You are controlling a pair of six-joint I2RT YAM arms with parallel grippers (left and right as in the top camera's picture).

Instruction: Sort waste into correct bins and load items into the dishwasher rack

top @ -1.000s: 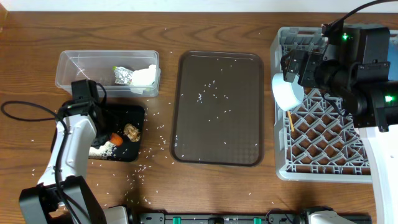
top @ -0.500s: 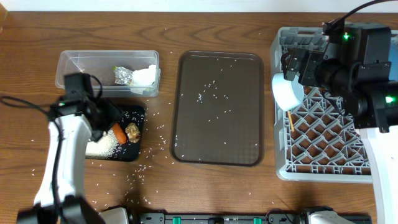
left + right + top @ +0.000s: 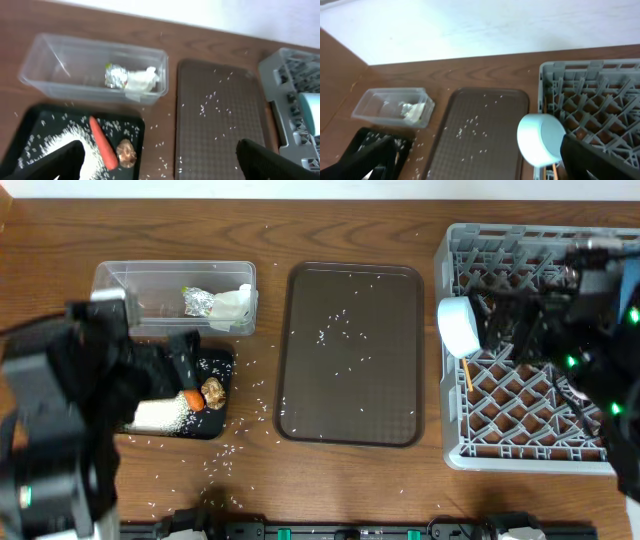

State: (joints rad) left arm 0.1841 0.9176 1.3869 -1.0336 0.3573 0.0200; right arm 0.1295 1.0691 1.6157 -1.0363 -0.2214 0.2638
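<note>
The clear tub (image 3: pixel 120 280) holds crumpled foil (image 3: pixel 197 302) and white tissue (image 3: pixel 232 303). In front of it, the black tray (image 3: pixel 222 362) carries the orange carrot (image 3: pixel 101 142), a brown lump (image 3: pixel 126 152) and a heap of rice (image 3: pixel 65 142). A white bowl (image 3: pixel 460 325) lies on its side at the grey rack's (image 3: pixel 520 455) left edge, with a wooden chopstick (image 3: pixel 466 375) below it. My left gripper (image 3: pixel 160 167) hangs open high over the black tray and holds nothing. High up, to the left of the rack, my right gripper (image 3: pixel 482 162) is open and empty, with the bowl (image 3: pixel 540 137) by its right finger.
A brown serving tray (image 3: pixel 350 352) with scattered rice grains lies between the bins and the rack. Loose rice is strewn on the wooden table (image 3: pixel 250 450) around the black tray. Both arms loom large and blurred near the overhead camera, hiding the table's left side and the rack's right part.
My left gripper opened wide and rose off the black tray, where the carrot now lies beside the lump. The right arm lifted up and back from the bowl.
</note>
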